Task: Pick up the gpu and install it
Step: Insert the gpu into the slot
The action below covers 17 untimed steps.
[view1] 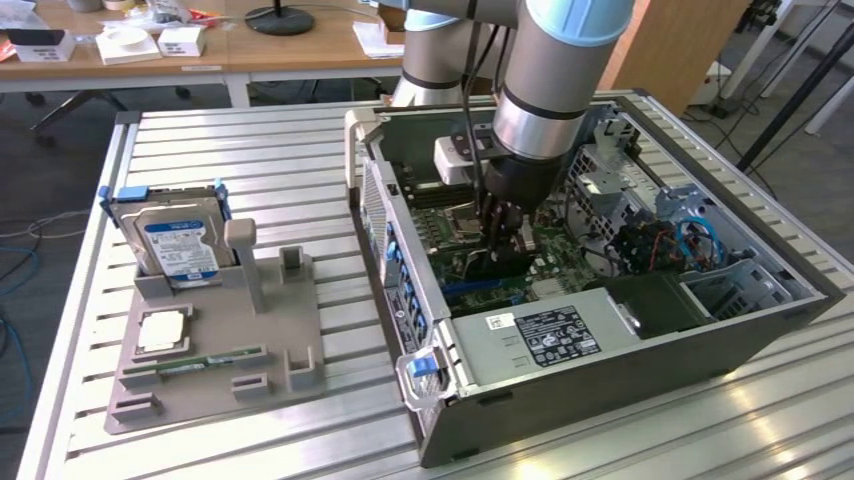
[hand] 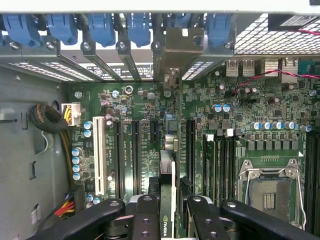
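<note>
This looks like a robotics lab rather than a repair shop. A robot arm (view1: 561, 60) reaches over a slatted aluminium table (view1: 200, 140), its gripper (view1: 505, 250) clamped on the gpu (hand: 166, 222) inside an opened computer case (view1: 614, 370), while a grey moulded fixture (view1: 267, 340) near the table's edge at the exterior view's left stands a hard drive (view1: 180, 245) upright. Beyond the table's far edge run wooden desks (view1: 267, 55) strewn with white boxes (view1: 130, 45) and what may be a lamp base (view1: 280, 20), and loose cables (view1: 20, 260) trail across the floor.
</note>
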Motion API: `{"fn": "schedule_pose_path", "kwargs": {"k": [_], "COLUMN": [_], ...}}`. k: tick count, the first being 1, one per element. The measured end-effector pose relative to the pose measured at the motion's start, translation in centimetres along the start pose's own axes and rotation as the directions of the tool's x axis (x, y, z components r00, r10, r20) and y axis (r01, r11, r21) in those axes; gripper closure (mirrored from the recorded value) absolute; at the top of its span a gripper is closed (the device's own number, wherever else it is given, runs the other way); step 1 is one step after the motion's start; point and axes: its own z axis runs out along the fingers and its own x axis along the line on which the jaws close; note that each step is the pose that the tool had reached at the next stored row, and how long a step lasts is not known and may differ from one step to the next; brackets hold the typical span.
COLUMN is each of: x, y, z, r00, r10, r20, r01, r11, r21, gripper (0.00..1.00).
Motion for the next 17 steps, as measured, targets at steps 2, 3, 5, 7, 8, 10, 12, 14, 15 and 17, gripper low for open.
{"fn": "schedule_pose_path", "kwargs": {"k": [2,3,5,7,8,10,12,14,15,17], "x": [0.0,0.0,0.0,0.0,-0.01,0.0,0.04,0.06,0.06,0.06], "y": [0.0,0.0,0.0,0.0,0.0,0.0,0.0,0.01,0.02,0.07], "z": [-0.03,-0.04,-0.05,-0.05,-0.04,-0.04,-0.04,-0.04,-0.03,-0.03], "r00": [1.0,1.0,1.0,1.0,1.0,0.9999,0.9999,0.9999,0.9999,0.9999], "r10": [0.0,0.0,-0.001,-0.003,-0.004,-0.006,-0.008,-0.008,-0.008,-0.008], "r20": [0.0007,0.0015,0.0038,0.0071,0.0079,0.008,0.0081,0.0083,0.0083,0.0083], "r01": [0.0,0.0,0.001,0.003,0.004,0.006,0.008,0.008,0.008,0.008], "r11": [1.0,1.0,1.0,1.0,1.0,1.0,1.0,1.0,1.0,1.0], "r21": [-0.0001,-0.0001,-0.0001,0.0,0.0,0.0,-0.0001,0.0001,0.0002,0.0003], "gripper": [0.74,0.74,0.74,0.74,0.74,0.74,0.74,0.74,0.74,0.74]}}
